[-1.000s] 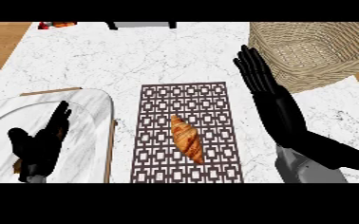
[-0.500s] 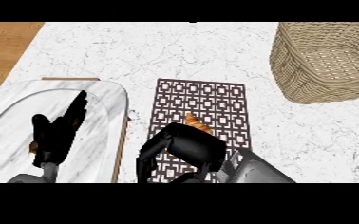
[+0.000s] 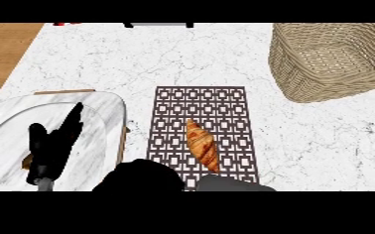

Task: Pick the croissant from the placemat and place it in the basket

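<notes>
**Croissant lies bare on the placemat, right hand pulled back to the bottom edge**

The croissant (image 3: 202, 145) lies on the lower middle of the placemat (image 3: 201, 104), long axis running from upper left to lower right, its lower tip close to the grey forearm below it. Half a second ago your right hand (image 3: 143, 176) was curled over it and hid most of it; now the whole pastry shows and the hand has dropped to the bottom edge, a dark mass at the placemat's lower left corner. You cannot tell whether its fingers are curled or straight: they merge into one black shape, cut off by the edge. Nothing touches the croissant.

Your left hand (image 3: 55, 141) rests over the white marble tray (image 3: 102, 109) at the left, fingers straight and together, thumb apart, much as before.

The wicker basket (image 3: 322, 62) stands at the upper right, well apart from the placemat, its right side cut off by the view's edge. Bare marble counter (image 3: 132, 54) lies between placemat and basket and above the placemat. A strip of wood shows at the far upper left. Small dark and red items at the top edge are too cropped to name.
</notes>
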